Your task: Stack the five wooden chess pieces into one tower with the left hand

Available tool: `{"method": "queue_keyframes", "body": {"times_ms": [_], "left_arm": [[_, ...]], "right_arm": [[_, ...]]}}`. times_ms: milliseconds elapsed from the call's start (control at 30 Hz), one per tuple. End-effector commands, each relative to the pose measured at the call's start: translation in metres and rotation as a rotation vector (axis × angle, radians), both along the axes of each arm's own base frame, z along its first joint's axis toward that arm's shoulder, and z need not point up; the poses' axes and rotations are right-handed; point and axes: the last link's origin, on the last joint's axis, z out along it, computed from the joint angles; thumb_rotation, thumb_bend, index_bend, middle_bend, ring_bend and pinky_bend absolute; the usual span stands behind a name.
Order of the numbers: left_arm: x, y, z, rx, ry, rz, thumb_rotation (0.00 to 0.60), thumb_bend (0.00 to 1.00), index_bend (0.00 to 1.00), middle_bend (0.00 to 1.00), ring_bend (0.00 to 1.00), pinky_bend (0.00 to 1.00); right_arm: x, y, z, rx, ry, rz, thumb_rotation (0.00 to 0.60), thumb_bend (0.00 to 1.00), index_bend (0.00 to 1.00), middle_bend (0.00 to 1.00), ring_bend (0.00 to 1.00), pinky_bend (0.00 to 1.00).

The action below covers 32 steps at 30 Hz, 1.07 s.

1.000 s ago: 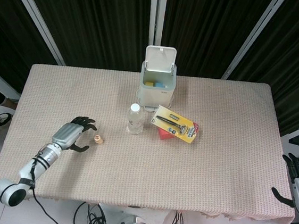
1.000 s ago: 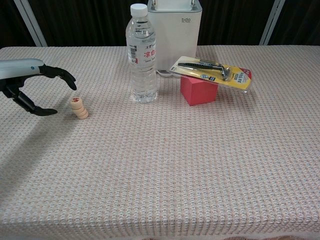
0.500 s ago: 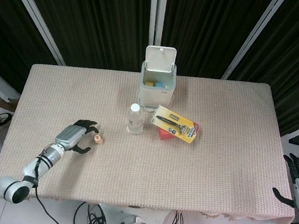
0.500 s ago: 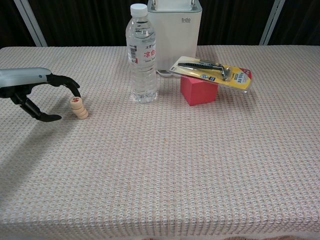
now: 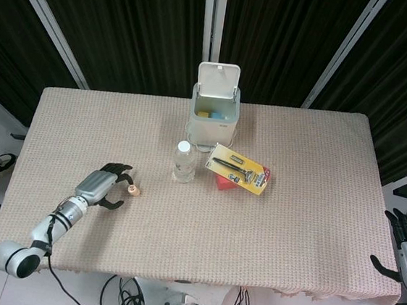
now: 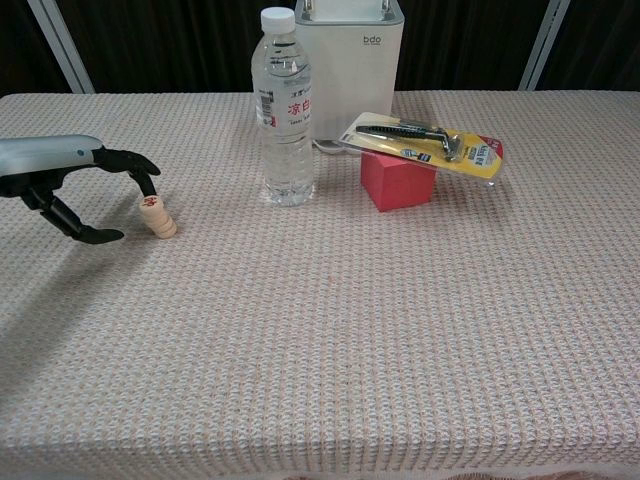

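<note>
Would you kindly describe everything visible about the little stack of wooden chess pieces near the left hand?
The stack of wooden chess pieces is a short tower of pale, round discs, leaning slightly, with a red mark on the top face. It stands on the woven tablecloth, left of the water bottle. The left hand arches over it, a fingertip at or just above its top; contact cannot be confirmed.

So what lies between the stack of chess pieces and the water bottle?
Only bare tablecloth between stack and bottle, clear in the chest view.
</note>
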Motion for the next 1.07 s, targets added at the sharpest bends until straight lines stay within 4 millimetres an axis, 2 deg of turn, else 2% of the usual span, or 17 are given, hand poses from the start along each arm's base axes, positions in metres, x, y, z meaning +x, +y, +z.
{"method": "queue_keyframes", "body": {"times_ms": [33,200,333,433,500,633,767,833,900,1000,1067], "left_arm": [[0.0,0.0,0.001,0.003,-0.004,0.0,0.6,0.31,0.32,0.05,0.0,0.0],[0.004,0.003,0.012,0.051,-0.029,-0.004,0.6,0.31,0.26,0.05,0.0,0.0],[-0.005,-0.008,0.041,0.169,-0.02,-0.014,0.6,0.3,0.2,0.06,0.0,0.0],[-0.025,-0.034,0.067,0.264,0.037,-0.027,0.6,0.27,0.19,0.07,0.0,0.0],[-0.037,-0.062,0.081,0.335,0.027,-0.059,0.6,0.24,0.18,0.1,0.0,0.0],[-0.067,-0.115,0.105,0.49,0.128,-0.171,0.6,0.1,0.12,0.13,0.0,0.0],[-0.09,-0.154,0.118,0.544,0.223,-0.17,0.594,0.06,0.06,0.05,0.0,0.0],[-0.096,-0.163,0.123,0.546,0.258,-0.159,0.557,0.06,0.05,0.02,0.0,0.0],[-0.099,-0.17,0.125,0.543,0.273,-0.127,0.494,0.06,0.04,0.01,0.0,0.0],[-0.101,-0.173,0.128,0.535,0.269,-0.093,0.445,0.06,0.03,0.0,0.0,0.0],[-0.102,-0.174,0.129,0.529,0.287,-0.099,0.433,0.06,0.03,0.0,0.0,0.0]], "right_arm": [[0.0,0.0,0.0,-0.001,0.0,0.0,0.6,0.18,0.0,0.0,0.0,0.0],[0.0,0.0,0.002,-0.007,-0.001,-0.001,0.6,0.18,0.0,0.0,0.0,0.0],[0.0,0.0,0.004,-0.013,-0.003,0.001,0.6,0.18,0.0,0.0,0.0,0.0],[-0.001,0.001,0.005,-0.016,0.004,0.002,0.6,0.18,0.0,0.0,0.0,0.0],[-0.002,0.003,0.006,-0.018,0.023,0.003,0.6,0.18,0.0,0.0,0.0,0.0],[-0.005,0.012,0.001,-0.017,0.094,0.004,0.6,0.18,0.0,0.0,0.0,0.0],[-0.007,0.026,-0.005,0.007,0.094,-0.01,0.6,0.17,0.0,0.0,0.0,0.0],[-0.007,0.03,-0.006,0.01,0.1,-0.007,0.6,0.16,0.0,0.0,0.0,0.0],[-0.007,0.033,-0.008,0.004,0.108,0.004,0.6,0.15,0.0,0.0,0.0,0.0],[-0.005,0.034,-0.008,-0.007,0.101,0.015,0.6,0.15,0.0,0.0,0.0,0.0],[-0.004,0.034,-0.007,-0.013,0.102,0.021,0.6,0.15,0.0,0.0,0.0,0.0]]}}
